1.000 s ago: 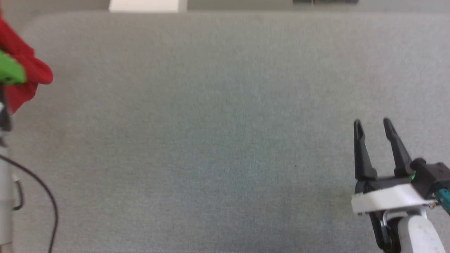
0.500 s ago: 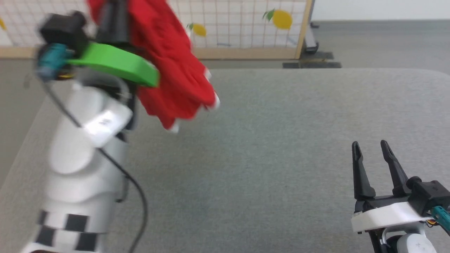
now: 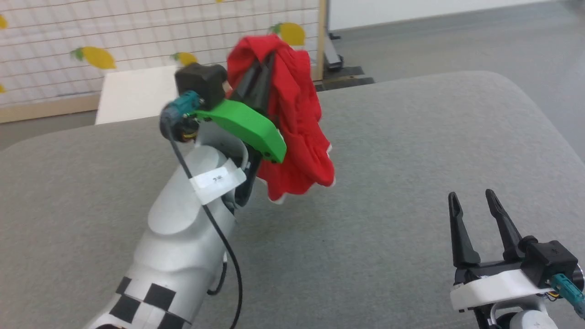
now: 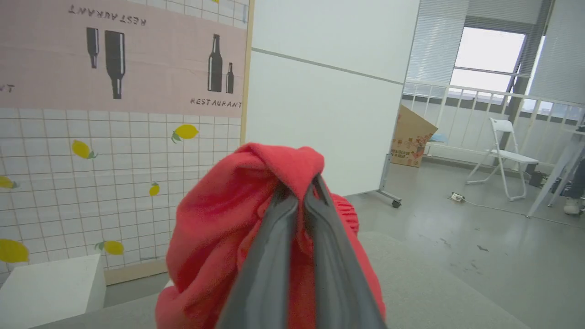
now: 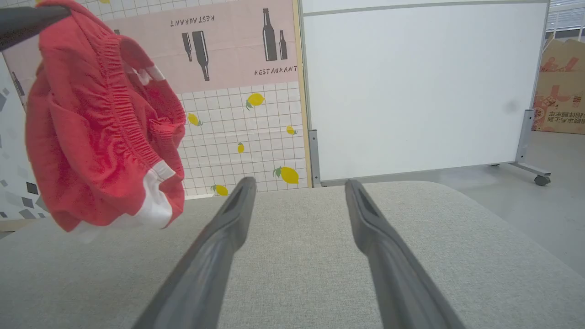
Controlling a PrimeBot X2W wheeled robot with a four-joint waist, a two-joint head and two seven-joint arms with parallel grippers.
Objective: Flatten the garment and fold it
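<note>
Padding covers the table point(image 3: 411, 137) in front of us, grey and soft, a top we judge will let cloth lie flat without sliding. Low over its near right part hangs our right gripper point(image 3: 471, 195), its two fingers spread apart with nothing between them. We judge it waits there out of the way, yet pointed forward over the empty table and ready to take a second hold.

Further in and to the left, our left arm point(image 3: 183, 237) reaches up and forward. The left gripper point(image 3: 267, 61) is clamped tight on the garment point(image 3: 297, 128), fingers pressed together with red cloth bunched over their tips. The garment hangs in the air above the table, left of its middle, touching nothing but those fingers.

Held by one pinch, it droops in a crumpled bundle. From the right wrist we see the waistband point(image 5: 123, 114) curling down through the folds and white trim point(image 5: 153, 196) at the lowest edge. We judge the lift is meant to let the cloth's weight loosen the folds and to bring it over the table before laying it down. Neither flattening nor folding has begun.

Beyond the table stand a lemon-tiled screen point(image 3: 137, 36) and a white panel point(image 5: 411, 91), well apart from the work.
</note>
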